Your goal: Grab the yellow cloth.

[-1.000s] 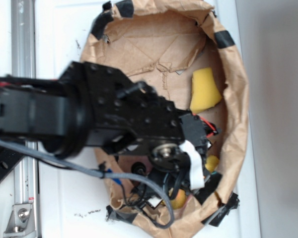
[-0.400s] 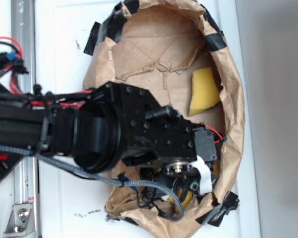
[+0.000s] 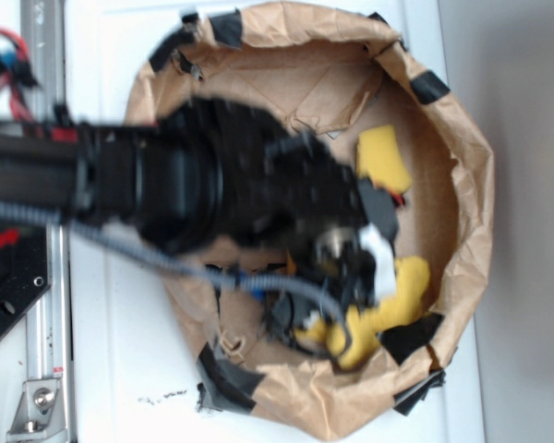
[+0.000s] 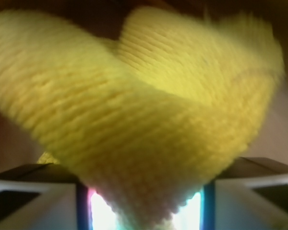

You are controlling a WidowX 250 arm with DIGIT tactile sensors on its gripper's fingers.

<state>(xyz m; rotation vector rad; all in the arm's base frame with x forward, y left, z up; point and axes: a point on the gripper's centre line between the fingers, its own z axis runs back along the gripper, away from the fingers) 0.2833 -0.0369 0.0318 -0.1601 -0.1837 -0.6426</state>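
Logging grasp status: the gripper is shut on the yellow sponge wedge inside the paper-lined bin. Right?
Not quite. The gripper is shut on the yellow cloth, not the sponge: the wrist view shows ribbed fabric pinched between its fingers. The exterior view shows the sponge wedge lying apart in the paper-lined bin.

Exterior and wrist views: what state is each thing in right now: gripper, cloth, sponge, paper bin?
gripper: shut on the yellow cloth, fabric pinched between its fingers.
yellow cloth: bunched and folded, filling the wrist view.
sponge: lying loose in the bin, apart from the gripper.
paper bin: open at the top, rim crumpled and taped.
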